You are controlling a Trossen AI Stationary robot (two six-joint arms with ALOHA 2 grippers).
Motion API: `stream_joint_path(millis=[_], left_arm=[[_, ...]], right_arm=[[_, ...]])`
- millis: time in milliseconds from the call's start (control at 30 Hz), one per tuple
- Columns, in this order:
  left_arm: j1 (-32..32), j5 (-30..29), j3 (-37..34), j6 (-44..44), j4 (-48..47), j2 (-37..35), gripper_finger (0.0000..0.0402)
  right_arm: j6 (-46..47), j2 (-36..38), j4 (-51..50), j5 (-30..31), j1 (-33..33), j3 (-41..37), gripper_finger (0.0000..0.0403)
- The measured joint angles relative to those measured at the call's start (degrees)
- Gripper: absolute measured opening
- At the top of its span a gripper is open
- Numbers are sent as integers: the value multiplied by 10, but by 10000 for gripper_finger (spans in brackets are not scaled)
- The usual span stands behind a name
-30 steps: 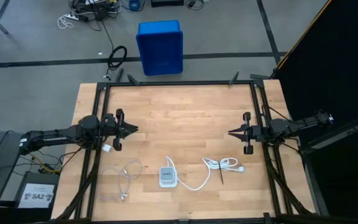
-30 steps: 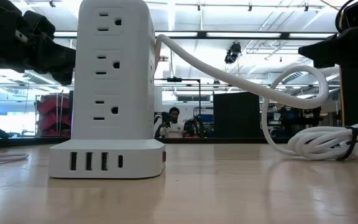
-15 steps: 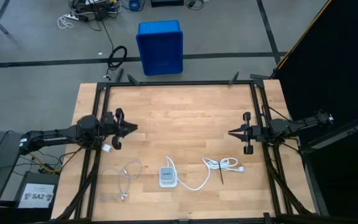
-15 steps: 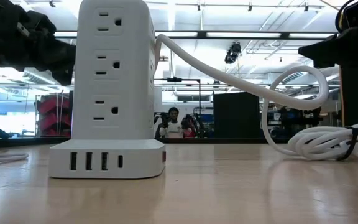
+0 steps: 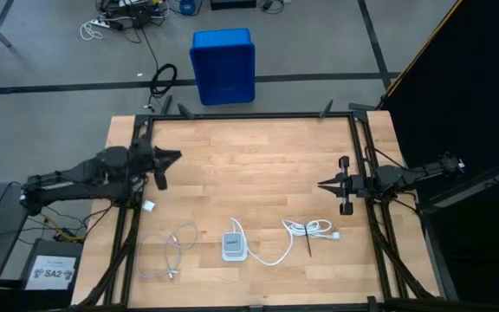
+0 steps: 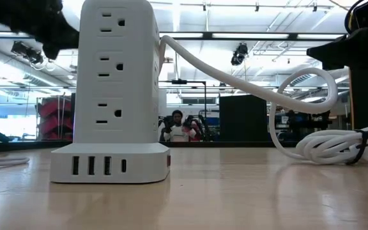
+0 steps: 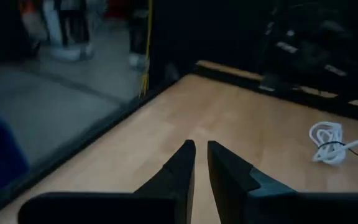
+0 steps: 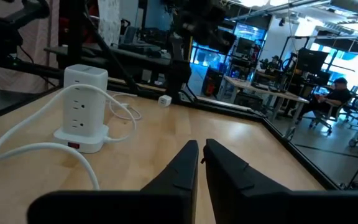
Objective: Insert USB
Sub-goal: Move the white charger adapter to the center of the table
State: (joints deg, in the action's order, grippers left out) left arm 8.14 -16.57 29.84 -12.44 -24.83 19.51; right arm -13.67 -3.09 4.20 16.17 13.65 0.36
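A blue bin [image 5: 223,66] stands on the floor beyond the table [image 5: 249,156].

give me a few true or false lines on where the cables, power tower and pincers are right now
1. The thin USB cable lies loose on the table, held by neither arm. True.
2. The left pincer grips the power tower. False: it is shut on nothing, above bare wood near the table's left side.
3. The thick cord is bundled with a black tie. True.
4. The right pincer is wide open over the small white block. False: it is shut, near the table's right edge, far from the block.
5. A cable is plugged into the tower's USB ports. False: they are empty.
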Motion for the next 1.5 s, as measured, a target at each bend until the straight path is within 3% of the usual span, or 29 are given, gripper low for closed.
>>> stream_joint_path(millis=[333,533,633,1100,1300,1500], left_arm=[[-25,5,154,-118,-317,247,30],[-57,38,178,-187,-524,401,30],[-87,55,178,-210,-592,444,30],[-223,120,132,-286,-527,455,1],[-268,136,133,-179,-526,491,0],[-288,178,133,-118,-530,597,0]], right_arm=[[0,0,0,0,0,0,8],[0,0,0,0,0,0,5],[0,0,0,0,0,0,7],[0,0,0,0,0,0,7],[0,0,1,0,0,0,7],[0,0,2,0,0,0,5]])
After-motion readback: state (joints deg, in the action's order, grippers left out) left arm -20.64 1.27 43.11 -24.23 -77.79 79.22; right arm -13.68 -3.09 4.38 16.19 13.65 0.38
